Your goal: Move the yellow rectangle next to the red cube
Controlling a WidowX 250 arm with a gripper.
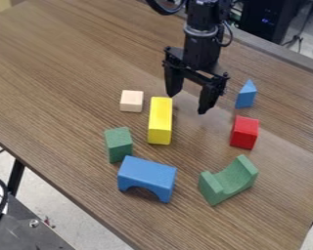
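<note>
My black gripper (187, 103) hangs over the table from the top edge, its two fingers spread wide and nothing between them. The yellow rectangle (160, 121) lies on the table just below and left of the gripper, its far end close to the left fingertip. To the right, the red cube (245, 132) sits apart from it, below and right of the right fingertip. A stretch of bare wood separates the yellow and red blocks.
A cream cube (131, 101) and a green block (119, 144) stand left of the yellow rectangle. Nearer the front are a blue arch (146, 177) and a green curved block (228, 180). A blue triangle (246, 94) stands behind the red cube on the wooden table (61, 88).
</note>
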